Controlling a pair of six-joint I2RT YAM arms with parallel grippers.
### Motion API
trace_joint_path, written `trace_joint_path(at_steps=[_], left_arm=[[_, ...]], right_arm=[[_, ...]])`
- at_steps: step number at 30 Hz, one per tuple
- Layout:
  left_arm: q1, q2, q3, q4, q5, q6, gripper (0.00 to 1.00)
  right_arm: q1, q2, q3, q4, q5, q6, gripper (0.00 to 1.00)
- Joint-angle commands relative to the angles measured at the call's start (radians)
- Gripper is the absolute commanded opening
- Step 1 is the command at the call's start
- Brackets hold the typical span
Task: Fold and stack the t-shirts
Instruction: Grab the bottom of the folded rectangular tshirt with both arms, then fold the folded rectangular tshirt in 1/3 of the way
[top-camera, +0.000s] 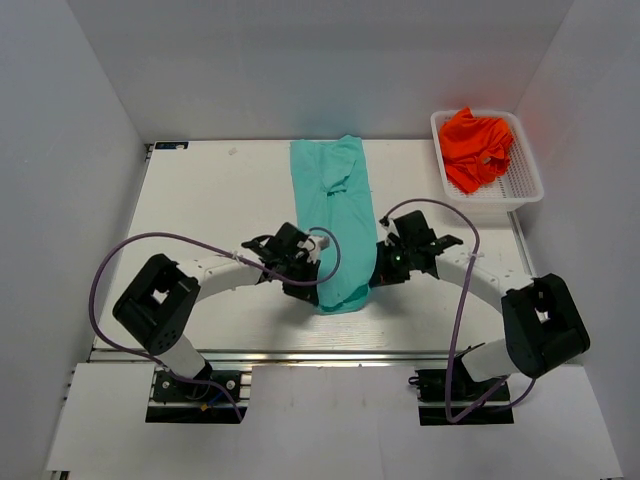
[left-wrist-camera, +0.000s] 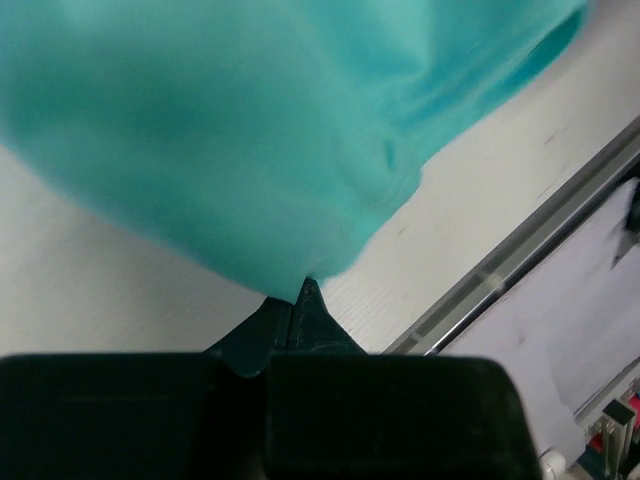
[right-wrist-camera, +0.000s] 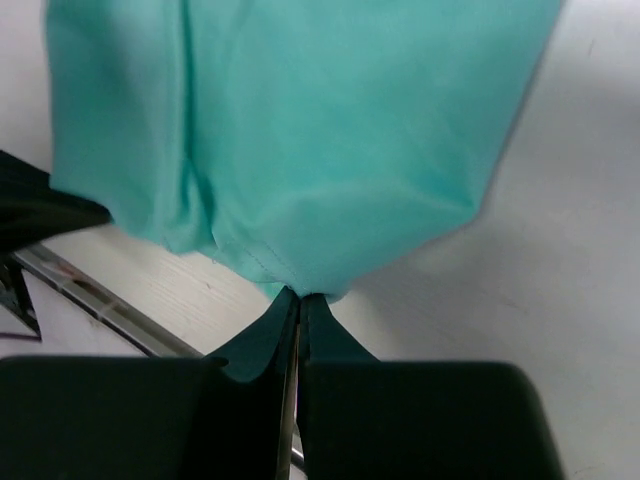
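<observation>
A teal t-shirt (top-camera: 334, 215) lies as a long strip down the middle of the table, its near end lifted slightly. My left gripper (top-camera: 312, 278) is shut on the left near corner of the teal t-shirt (left-wrist-camera: 240, 150), jaws pressed together at the hem. At the right near corner my right gripper (top-camera: 375, 277) is shut on the same teal t-shirt (right-wrist-camera: 320, 130), cloth bunching at its fingertips. An orange-red t-shirt (top-camera: 477, 147) sits crumpled in the white basket (top-camera: 527, 170) at the back right.
The table's metal front rail (left-wrist-camera: 510, 265) runs close on the near side of both grippers. White walls enclose the table on three sides. Purple cables (top-camera: 130, 250) loop from each arm.
</observation>
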Motion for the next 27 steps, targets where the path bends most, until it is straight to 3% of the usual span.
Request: trace_joint_path(at_steps=[1, 12, 21, 27], left_arm=[[0.014, 0.002, 0.138, -0.04, -0.019, 0.01, 0.0], [0.122, 0.137, 0.451, -0.179, -0.18, 0.023, 0.0], [0.228, 0.304, 0.72, -0.182, -0.175, 0.013, 0.0], [0.268, 0.39, 0.838, -0.191, -0.166, 0.023, 0.0]], right_arm=[[-0.012, 0.025, 0.11, 0.025, 0.043, -0.015, 0.0], [-0.068, 0.141, 0.348, 0.029, 0.166, 0.001, 0.0], [-0.124, 0.272, 0.529, 0.085, 0.201, -0.017, 0.0], [-0.154, 0.368, 0.68, 0.106, 0.137, -0.037, 0.0]])
